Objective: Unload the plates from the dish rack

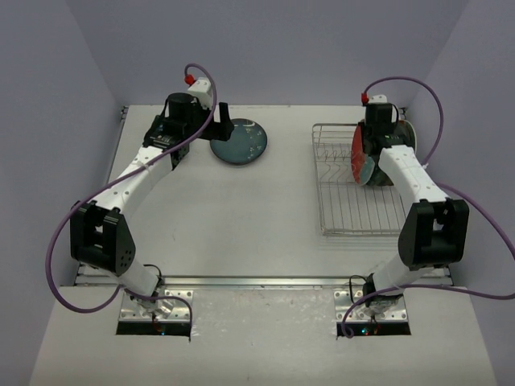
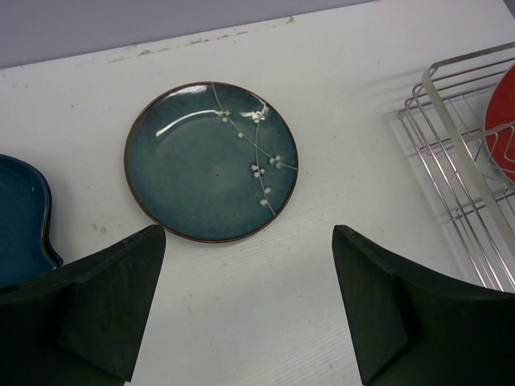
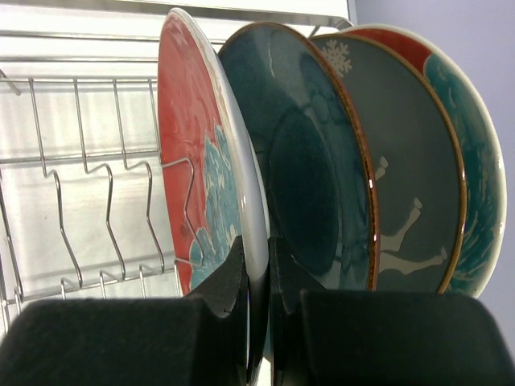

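The right pincer is clenched on the rim of a red-rimmed plate, which stands upright in the dish rack beside three other plates. The left pincer hangs released over the worktop, near a teal plate lying flat.

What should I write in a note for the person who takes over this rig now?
Left gripper: jaws open, empty, above the table near a teal plate lying flat.
Right gripper: jaws shut on the rim of the red plate, upright in the rack.
Done: teal plate out; part of a blue dish shows beside it.
To do: the red plate and three more plates standing beside it in the rack.
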Motion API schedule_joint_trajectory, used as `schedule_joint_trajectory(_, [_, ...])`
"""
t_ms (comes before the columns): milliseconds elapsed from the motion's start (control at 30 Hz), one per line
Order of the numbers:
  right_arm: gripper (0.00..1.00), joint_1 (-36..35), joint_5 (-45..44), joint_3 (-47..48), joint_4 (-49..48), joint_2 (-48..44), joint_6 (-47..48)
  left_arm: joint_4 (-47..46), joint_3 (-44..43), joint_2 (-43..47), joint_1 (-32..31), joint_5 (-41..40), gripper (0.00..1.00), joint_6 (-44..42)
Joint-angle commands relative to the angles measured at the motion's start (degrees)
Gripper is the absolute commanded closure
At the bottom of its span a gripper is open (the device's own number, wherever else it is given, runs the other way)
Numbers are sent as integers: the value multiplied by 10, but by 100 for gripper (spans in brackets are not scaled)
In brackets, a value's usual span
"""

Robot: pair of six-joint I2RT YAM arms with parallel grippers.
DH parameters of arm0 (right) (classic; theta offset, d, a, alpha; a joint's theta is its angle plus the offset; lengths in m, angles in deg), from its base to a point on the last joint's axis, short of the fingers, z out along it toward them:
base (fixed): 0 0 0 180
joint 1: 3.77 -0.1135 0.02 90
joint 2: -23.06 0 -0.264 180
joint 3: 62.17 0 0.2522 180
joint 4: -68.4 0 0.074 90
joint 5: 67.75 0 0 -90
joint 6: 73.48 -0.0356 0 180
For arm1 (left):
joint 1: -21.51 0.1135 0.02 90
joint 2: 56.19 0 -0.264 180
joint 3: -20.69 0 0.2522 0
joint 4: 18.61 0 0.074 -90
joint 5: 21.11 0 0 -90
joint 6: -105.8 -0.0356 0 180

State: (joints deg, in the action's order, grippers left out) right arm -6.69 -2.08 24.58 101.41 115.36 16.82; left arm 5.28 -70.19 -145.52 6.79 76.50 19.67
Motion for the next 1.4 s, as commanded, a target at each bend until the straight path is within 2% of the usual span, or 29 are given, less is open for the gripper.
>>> schedule_joint_trajectory(0, [100,-8,27,49,-2,-28,-8,-10,-23,-7,-3,-4,11,9])
schedule_joint_trajectory(67, [100,-8,26,70,11,-37,-7,-9,-28,-9,-2,-8,1,13])
schedule_joint_trajectory(100, [100,-8,28,75,19,-41,-7,-9,-29,-9,-3,-10,0,13])
schedule_joint_trajectory(567, [100,-9,33,144,35,-101,-8,-9,-45,-6,-2,-22,0,16])
schedule_joint_trajectory(733, [100,-8,65,163,53,-125,-14,-15,-42,-5,-2,-7,0,26])
schedule_joint_trajectory(833, [100,-8,126,176,77,-146,-47,-24,-36,-2,3,40,0,36])
schedule_joint_trajectory(933, [100,-8,215,175,92,-160,-88,-49,-10,7,6,172,2,63])
schedule_joint_trajectory(1133, [100,-9,479,158,87,-164,-180,-141,52,8,2,373,8,161])
schedule_joint_trajectory(1233, [100,-9,599,149,68,-151,-223,-162,69,1,-9,419,11,184])
schedule_joint_trajectory(1367, [100,-15,676,122,34,-139,-267,-188,92,-3,-19,457,13,210])
